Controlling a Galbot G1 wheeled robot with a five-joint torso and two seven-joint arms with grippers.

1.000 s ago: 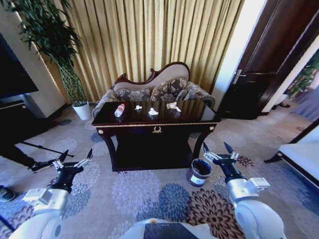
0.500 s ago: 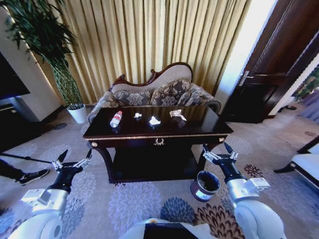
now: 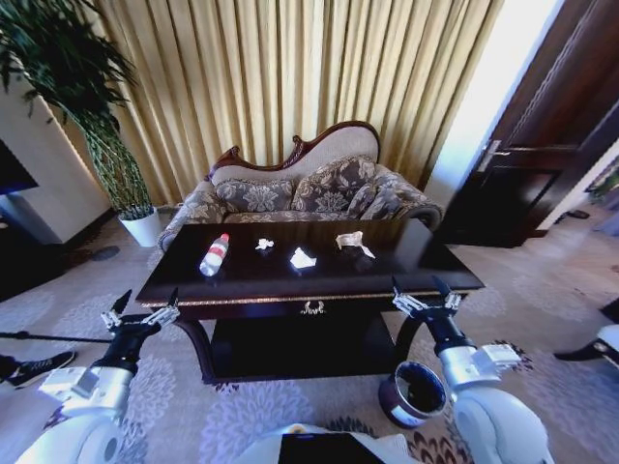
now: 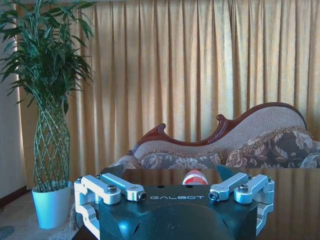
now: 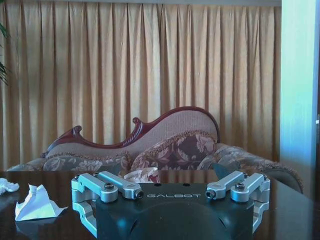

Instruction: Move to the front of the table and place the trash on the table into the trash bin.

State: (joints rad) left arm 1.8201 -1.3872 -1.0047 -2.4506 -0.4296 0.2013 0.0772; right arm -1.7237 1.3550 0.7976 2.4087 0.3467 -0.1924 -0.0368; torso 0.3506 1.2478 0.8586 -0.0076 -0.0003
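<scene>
Both grippers, left (image 3: 143, 305) and right (image 3: 423, 293), are hanging released at the worktop's (image 3: 406, 274) front edge. The bottle (image 3: 213, 254) and paper wads (image 3: 303, 258) are lying on top; the bin (image 3: 414, 393) is sitting by the right gripper.

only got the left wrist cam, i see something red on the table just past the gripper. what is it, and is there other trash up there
Observer: It is a clear bottle with a red label, lying on its side near the left end of the table, beyond the open left gripper.
Operator: any paper
Observer: Three white paper wads lie across the middle of the top, to the right of the bottle.
Operator: wheres the bin
Observer: The trash bin stands on the carpet by the table's front right leg, below the open right gripper.
</scene>
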